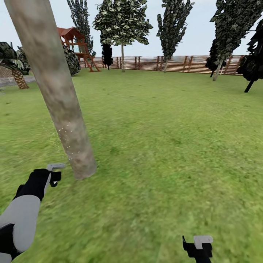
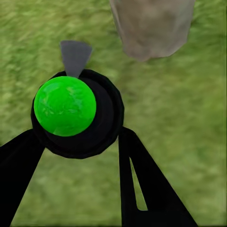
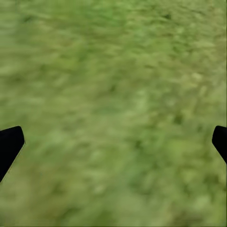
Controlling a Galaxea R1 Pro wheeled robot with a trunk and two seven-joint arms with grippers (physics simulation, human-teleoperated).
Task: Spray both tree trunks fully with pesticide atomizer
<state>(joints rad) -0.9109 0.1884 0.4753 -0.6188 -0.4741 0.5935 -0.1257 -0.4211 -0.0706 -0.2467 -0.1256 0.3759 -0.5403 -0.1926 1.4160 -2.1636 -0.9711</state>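
A red-roofed wooden play tower (image 1: pixel 75 44) stands at the far side of the grass, and everything else can be placed from it. A slanted ladder or ramp (image 1: pixel 93 64) leans down from its deck onto the lawn. Behind the tower rises a tall dark conifer (image 1: pixel 81 18); a small black shrub-like conifer (image 1: pixel 107 54) stands just beside the tower, toward the middle of the fence line. A round dark bush (image 1: pixel 71 59) sits directly in front of the tower. Well off to the tower's other side, a palm plant (image 1: pixel 14 69) with a cross-hatched stem grows near a strip of grey paving (image 1: pixel 12 81). Pale sky (image 1: pixel 202 33) spreads above.
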